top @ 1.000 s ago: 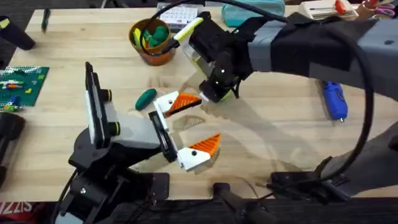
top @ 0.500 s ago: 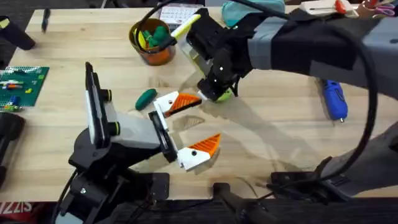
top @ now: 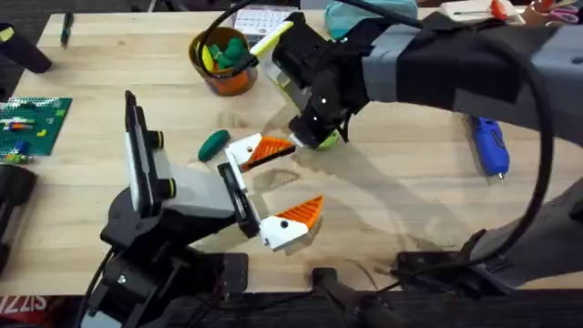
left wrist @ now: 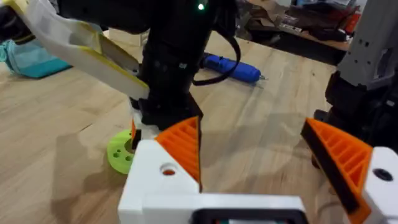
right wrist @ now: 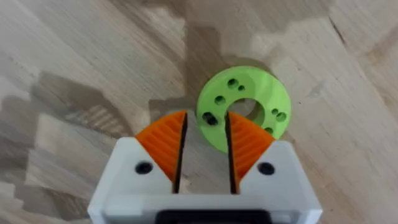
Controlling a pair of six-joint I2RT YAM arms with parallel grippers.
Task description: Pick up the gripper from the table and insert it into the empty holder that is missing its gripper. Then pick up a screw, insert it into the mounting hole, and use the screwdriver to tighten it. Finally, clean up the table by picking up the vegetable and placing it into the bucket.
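My right gripper (top: 314, 135) reaches across the middle and hangs low over a lime-green ring (right wrist: 244, 109) lying flat on the table. Its orange pads (right wrist: 163, 140) stand close together astride the ring's near band, with a thin strip of wood showing beside one pad. My left gripper (top: 278, 185) stands wide open in front of it, holding nothing. The dark green vegetable (top: 214, 143) lies just left of the left gripper's far finger. At the back stands the orange bucket (top: 221, 80). The blue screwdriver (top: 489, 146) lies at the right. The loose gripper and holder are out of view.
The bucket holds green and yellow toy pieces. A green brick plate (top: 29, 126) lies at the left edge. Papers and a teal object sit along the back edge. The right arm spans the table's right half, and cables lie by the front edge.
The right gripper shifted slightly towards the ring a second ago and has been still since. The left arm has not moved.
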